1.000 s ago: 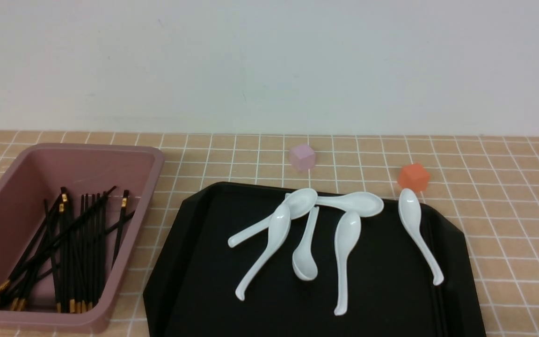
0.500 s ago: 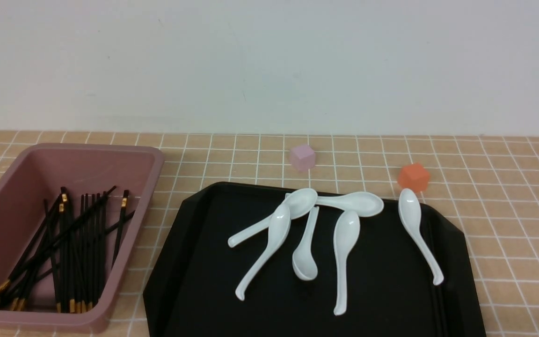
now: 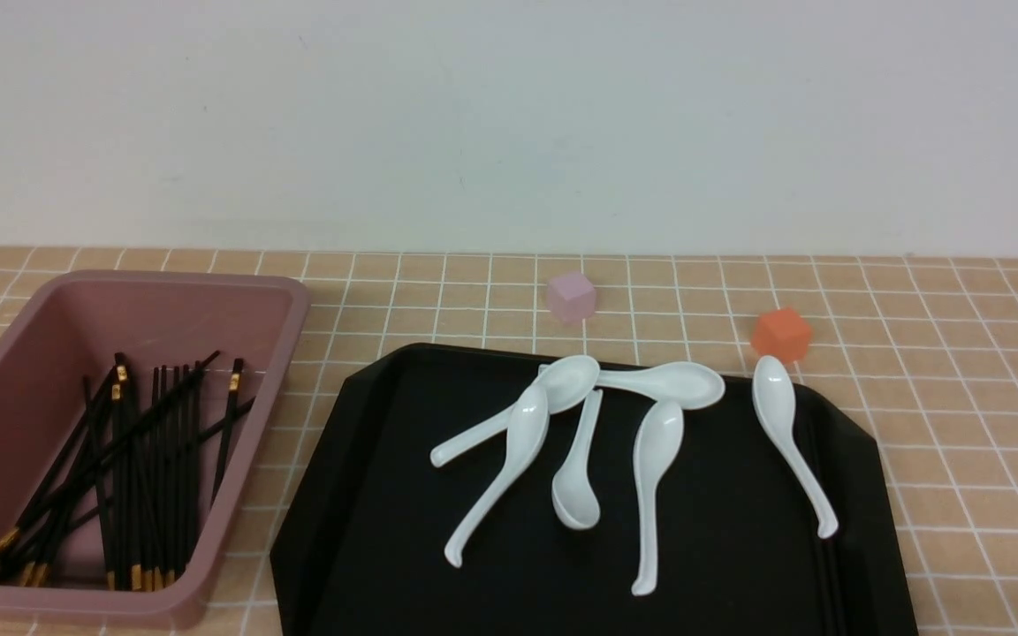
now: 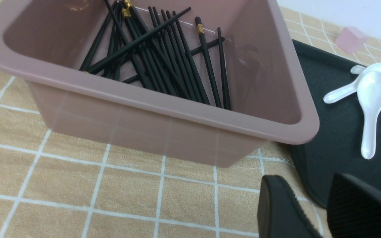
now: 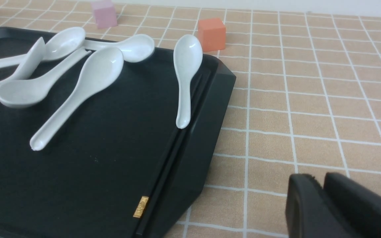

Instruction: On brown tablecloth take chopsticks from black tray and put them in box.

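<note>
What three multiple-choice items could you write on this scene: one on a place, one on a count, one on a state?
1. Where is the orange cube, relative to the black tray?
A. on it, among the spoons
B. on the brown tablecloth, just beyond its far right corner
C. beneath it

2. How many white spoons lie on the tray?
A. three
B. nine
C. six

3. The box holds many chopsticks. What is left on the tray?
A. at least one remaining chopstick, along the right rim
B. none
C. a heap in the middle

Answers:
1 B: the cube stands on the cloth, behind the rightmost spoon.
2 C: the front view shows six.
3 A: the right wrist view shows its gold band by the rim.
</note>
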Tool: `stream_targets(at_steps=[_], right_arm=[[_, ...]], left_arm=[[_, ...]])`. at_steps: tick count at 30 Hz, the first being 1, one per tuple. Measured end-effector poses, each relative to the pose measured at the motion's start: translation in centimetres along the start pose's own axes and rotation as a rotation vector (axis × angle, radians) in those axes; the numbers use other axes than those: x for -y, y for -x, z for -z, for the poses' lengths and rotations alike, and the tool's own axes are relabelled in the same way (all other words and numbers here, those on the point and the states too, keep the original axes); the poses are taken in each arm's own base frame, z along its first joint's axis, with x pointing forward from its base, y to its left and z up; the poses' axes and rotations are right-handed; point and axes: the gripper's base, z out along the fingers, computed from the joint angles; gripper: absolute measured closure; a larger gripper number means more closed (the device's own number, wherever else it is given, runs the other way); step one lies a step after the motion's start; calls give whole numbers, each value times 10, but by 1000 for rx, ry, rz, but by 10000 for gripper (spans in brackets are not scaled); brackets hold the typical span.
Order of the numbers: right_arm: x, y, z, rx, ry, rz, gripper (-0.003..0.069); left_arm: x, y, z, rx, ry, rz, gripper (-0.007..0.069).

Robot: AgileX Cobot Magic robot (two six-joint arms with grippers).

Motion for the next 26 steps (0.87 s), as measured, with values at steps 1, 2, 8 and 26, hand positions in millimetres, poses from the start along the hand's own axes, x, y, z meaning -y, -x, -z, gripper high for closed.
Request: stream_targets(at_steps=[1, 2, 8, 26], right_arm=[[0, 0, 0, 0, 0, 0, 550], [0, 0, 0, 0, 0, 0, 549], [0, 0, 0, 0, 0, 0, 544], [0, 0, 0, 0, 0, 1, 524]], left_arm=[[0, 0, 0, 0, 0, 0, 385], [0, 0, 0, 0, 0, 0, 385], [0, 0, 0, 0, 0, 0, 385], [0, 0, 0, 0, 0, 0, 385]])
